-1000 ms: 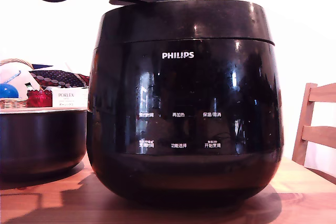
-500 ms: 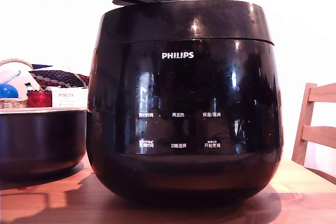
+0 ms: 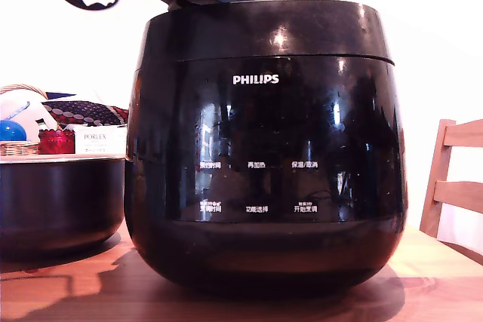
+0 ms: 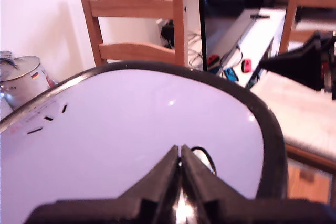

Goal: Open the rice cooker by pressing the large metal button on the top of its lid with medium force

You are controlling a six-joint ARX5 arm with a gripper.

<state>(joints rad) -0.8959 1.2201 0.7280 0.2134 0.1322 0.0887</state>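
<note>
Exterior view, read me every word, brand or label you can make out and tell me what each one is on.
"PHILIPS", white, on the front of the rice cooker.
Six small white Chinese labels lower on the same front, in two rows: too small to read surely.
"PORLEX" on a white box behind the dark pot; the smaller print under it is unreadable.
Nothing else readable.

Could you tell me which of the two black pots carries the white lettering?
The rice cooker, the taller one; the shorter pot beside it is plain.
</note>
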